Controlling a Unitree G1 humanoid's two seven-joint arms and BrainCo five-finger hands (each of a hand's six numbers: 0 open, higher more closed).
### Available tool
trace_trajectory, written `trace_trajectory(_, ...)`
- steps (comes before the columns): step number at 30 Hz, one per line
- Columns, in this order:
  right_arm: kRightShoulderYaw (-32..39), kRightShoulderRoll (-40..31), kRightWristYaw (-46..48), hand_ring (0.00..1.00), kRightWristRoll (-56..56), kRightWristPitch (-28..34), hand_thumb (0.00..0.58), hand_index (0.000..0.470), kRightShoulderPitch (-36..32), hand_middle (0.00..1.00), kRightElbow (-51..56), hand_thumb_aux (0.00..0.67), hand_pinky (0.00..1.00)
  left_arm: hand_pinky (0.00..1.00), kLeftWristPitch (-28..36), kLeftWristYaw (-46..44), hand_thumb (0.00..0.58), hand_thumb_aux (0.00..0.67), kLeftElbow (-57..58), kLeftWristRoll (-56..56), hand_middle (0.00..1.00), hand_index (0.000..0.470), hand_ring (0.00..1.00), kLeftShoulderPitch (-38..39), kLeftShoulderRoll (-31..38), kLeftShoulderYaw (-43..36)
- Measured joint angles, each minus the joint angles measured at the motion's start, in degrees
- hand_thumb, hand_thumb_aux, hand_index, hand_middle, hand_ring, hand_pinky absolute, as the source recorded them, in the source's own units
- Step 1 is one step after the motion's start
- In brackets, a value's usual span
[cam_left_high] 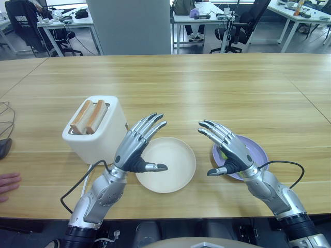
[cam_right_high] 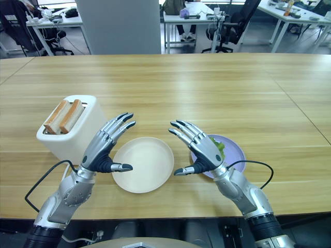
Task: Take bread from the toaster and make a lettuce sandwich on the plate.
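Note:
A white toaster point(cam_left_high: 98, 132) stands at the left with two bread slices point(cam_left_high: 89, 117) upright in its slots. A cream plate point(cam_left_high: 170, 163) lies bare at the table's front centre. To its right a purple plate point(cam_right_high: 234, 151) carries a green lettuce leaf point(cam_right_high: 218, 145), partly hidden by my right hand. My left hand point(cam_left_high: 135, 145) hovers open between the toaster and the cream plate, over the plate's left rim. My right hand point(cam_left_high: 227, 147) hovers open over the purple plate's left side. Neither hand holds anything.
A black cable from my left wrist loops by my left arm. Another black cable point(cam_left_high: 287, 168) curls right of the purple plate. A person's fingers point(cam_left_high: 8, 182) rest on the table's left edge. Bare wood stretches behind the plates.

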Motion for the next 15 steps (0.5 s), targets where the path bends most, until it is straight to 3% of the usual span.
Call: trace_trajectory(15,0.00,0.00,0.00,0.00,0.00,0.00,0.000,0.000,0.00,0.00,0.00,0.000,0.00,0.00,0.59,0.15,0.000,0.000,-0.19,0.54,0.00,0.000,0.00,0.01,0.07,0.30)
